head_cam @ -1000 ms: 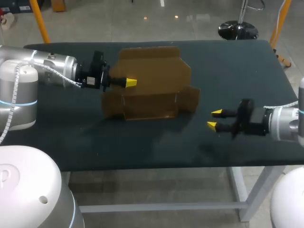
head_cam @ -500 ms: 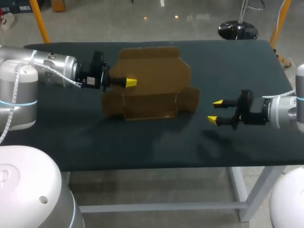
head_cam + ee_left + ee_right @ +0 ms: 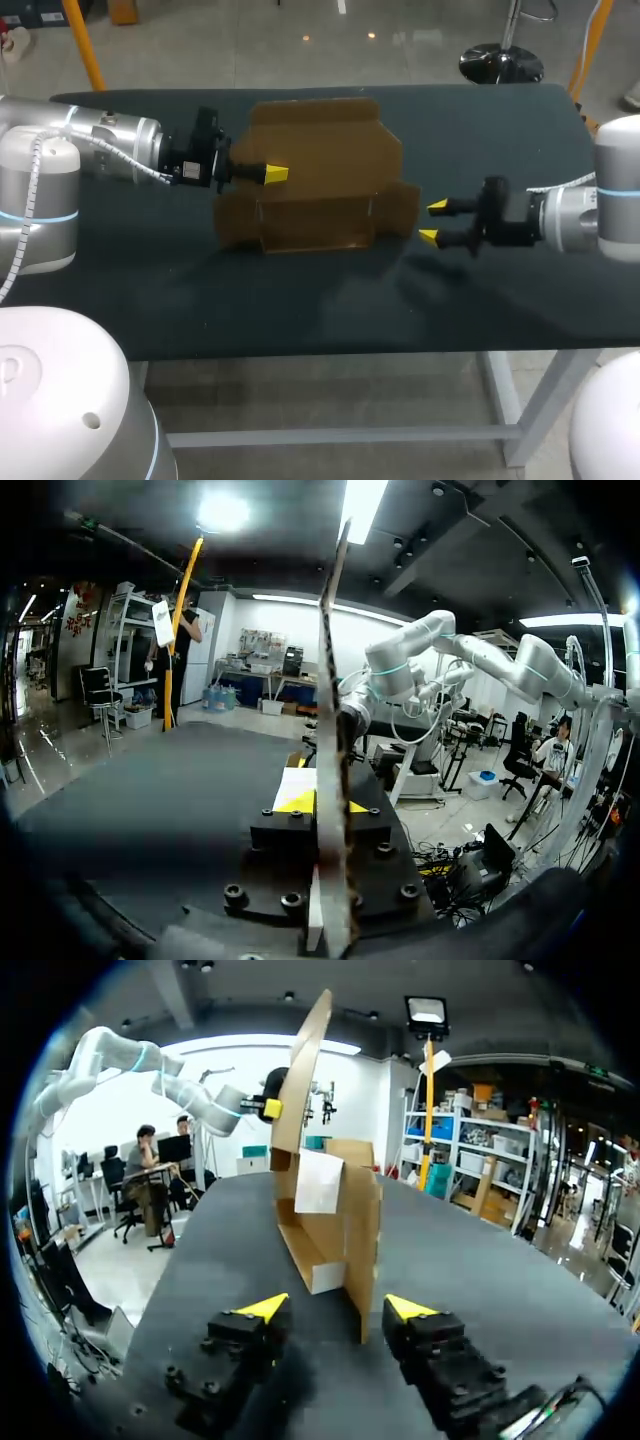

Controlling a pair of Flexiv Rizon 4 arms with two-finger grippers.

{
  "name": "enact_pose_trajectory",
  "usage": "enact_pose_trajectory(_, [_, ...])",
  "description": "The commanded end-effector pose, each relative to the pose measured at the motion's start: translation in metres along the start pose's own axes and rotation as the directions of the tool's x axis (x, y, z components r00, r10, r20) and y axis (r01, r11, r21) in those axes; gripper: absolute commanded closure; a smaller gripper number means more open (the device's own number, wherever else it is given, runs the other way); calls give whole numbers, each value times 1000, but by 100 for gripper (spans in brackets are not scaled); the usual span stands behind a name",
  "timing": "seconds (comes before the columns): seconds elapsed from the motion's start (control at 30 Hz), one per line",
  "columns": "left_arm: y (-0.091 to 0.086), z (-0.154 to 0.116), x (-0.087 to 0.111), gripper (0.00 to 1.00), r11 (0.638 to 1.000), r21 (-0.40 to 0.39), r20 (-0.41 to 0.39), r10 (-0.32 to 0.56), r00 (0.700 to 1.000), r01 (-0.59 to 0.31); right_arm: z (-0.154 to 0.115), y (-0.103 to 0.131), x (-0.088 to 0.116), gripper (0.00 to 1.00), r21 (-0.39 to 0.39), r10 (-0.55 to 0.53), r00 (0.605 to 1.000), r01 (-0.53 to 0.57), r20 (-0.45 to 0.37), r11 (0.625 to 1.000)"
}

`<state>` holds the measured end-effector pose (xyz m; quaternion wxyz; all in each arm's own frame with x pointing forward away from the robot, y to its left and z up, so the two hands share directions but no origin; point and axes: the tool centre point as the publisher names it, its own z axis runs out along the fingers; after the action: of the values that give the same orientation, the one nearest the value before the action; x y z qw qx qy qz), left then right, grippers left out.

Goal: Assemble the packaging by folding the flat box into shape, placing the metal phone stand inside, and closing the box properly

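**Head view.** A dark counter carries one partly folded brown cardboard box, set in the upper middle of the frame, nearer the counter's far edge. The left arm enters from the left edge and the right arm from the right edge, and the box lies between them. The box's long axis runs left to right across the frame. A tall back panel rises behind a lower front wall, the open side faces up, and a side flap splays outward at each end. The right-hand flap stands between the right jaws and the box's body.

**Left jaws.** They are pressed together on the box's upper left panel. In the left wrist view the cardboard appears edge-on, upright, pinched between the yellow tips.

**Right jaws.** They are spread, with their yellow tips just beside the right-hand flap. In the right wrist view the flap's edge stands upright ahead of the gap between the two tips, touching neither. A pale patch shows on the box's inner face.
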<state>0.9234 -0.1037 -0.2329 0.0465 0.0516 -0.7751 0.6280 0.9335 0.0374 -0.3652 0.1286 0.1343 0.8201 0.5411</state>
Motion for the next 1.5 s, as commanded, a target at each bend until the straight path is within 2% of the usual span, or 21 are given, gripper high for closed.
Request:
enact_pose_trajectory(0.03, [3, 1, -1, 100, 1000, -1, -3, 0, 1000, 0, 12, -3, -11, 38, -7, 2, 1000, -2, -14, 1000])
enact_pose_trajectory(0.23, [3, 1, -1, 100, 1000, -1, -3, 0, 1000, 0, 23, 0, -16, 57, -7, 3, 1000, -3, -20, 1000])
enact_pose_trajectory(0.27, [3, 1, -1, 100, 1000, -1, -3, 0, 1000, 0, 25, 0, -16, 64, -7, 3, 1000, -3, -21, 1000])
enact_pose_trajectory(0.57, [3, 1, -1, 100, 1000, -1, -3, 0, 1000, 0, 39, 2, -17, 81, -6, 7, 1000, -7, -27, 1000])
enact_pose_trajectory(0.7, [3, 1, -1, 100, 1000, -1, -3, 0, 1000, 0, 43, 3, -15, 100, -8, 9, 1000, -9, -25, 1000])
enact_pose_trajectory(1.3, [3, 1, -1, 100, 1000, -1, -3, 0, 1000, 0, 49, 5, 6, 100, -2, 53, 998, -53, 40, 999])
enact_pose_trajectory(1.47, [3, 1, -1, 100, 1000, -1, -3, 0, 1000, 0, 52, 6, 11, 84, -11, 92, 993, -91, 81, 996])
enact_pose_trajectory(1.5, [3, 1, -1, 100, 1000, -1, -3, 0, 1000, 0, 52, 6, 12, 78, -8, 100, 991, -100, 89, 995])
